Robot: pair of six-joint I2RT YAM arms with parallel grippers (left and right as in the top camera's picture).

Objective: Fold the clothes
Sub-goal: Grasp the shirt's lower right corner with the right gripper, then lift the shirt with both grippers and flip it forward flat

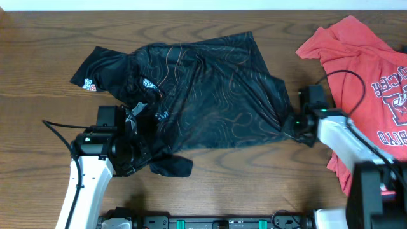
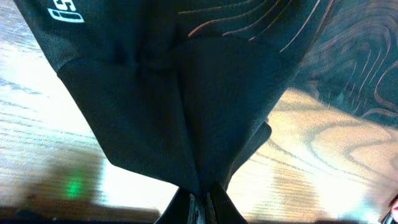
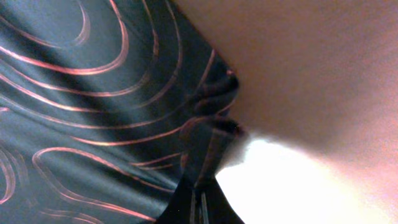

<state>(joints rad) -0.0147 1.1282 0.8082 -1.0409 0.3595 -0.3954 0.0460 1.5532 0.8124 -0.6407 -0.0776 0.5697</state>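
Both grippers hold the black shirt, which lies spread on the wooden table.

The left gripper is clenched on a fold of plain black cloth that fans out ahead of its tips. Most of the shirt lies beyond it, toward the other arm. The right gripper is closed tight on the shirt's edge, where the thin orange lines run, and the shirt stretches away from it across the table. The red T-shirt lies crumpled behind this gripper, partly under its arm and apart from the black shirt. Small white logos and white outlined characters mark the black shirt, but they cannot be read. The red T-shirt's curved white lettering is only partly in view, so it cannot be read either.
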